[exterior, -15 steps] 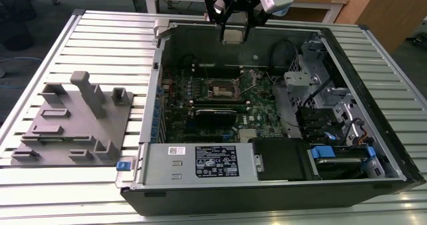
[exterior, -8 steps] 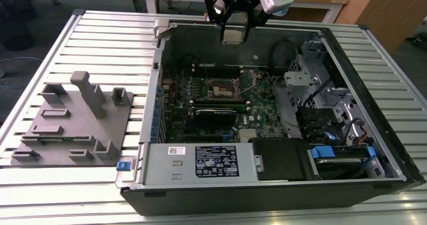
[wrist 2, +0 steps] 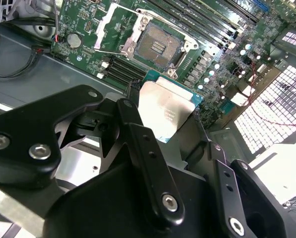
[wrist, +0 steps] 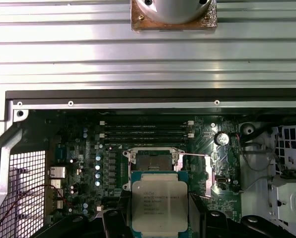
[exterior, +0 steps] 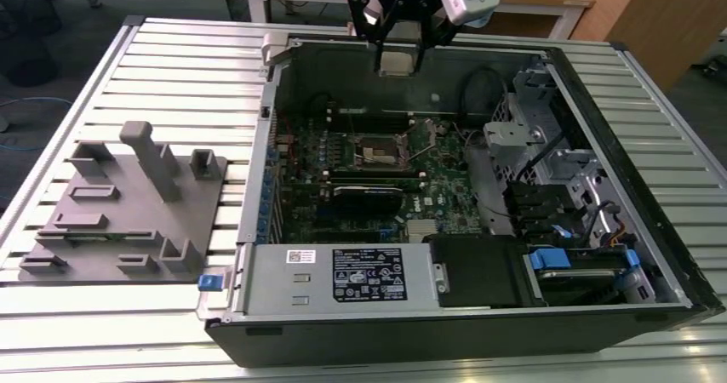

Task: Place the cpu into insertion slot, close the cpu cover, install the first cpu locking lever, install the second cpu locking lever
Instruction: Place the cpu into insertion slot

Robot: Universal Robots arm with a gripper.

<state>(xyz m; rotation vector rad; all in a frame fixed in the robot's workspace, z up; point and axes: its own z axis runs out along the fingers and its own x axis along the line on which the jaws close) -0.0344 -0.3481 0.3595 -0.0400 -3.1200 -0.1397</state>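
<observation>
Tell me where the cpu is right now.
The cpu is clamped in the gripper, held above the open computer case near its far wall in the exterior view. The insertion slot on the motherboard below is bare.

We are looking at an open computer case [exterior: 455, 342] lying on a slatted metal surface [exterior: 125, 332]. Inside we are seeing a green motherboard [exterior: 301, 153], a black card [exterior: 366, 201] and a silver power supply box [exterior: 340, 277]. A grey fixture plate [exterior: 114, 225] is sitting at the exterior view's left, beside the case. In the first wrist view a coin battery [wrist: 221, 138] is showing near the memory slots [wrist: 147, 130].
</observation>
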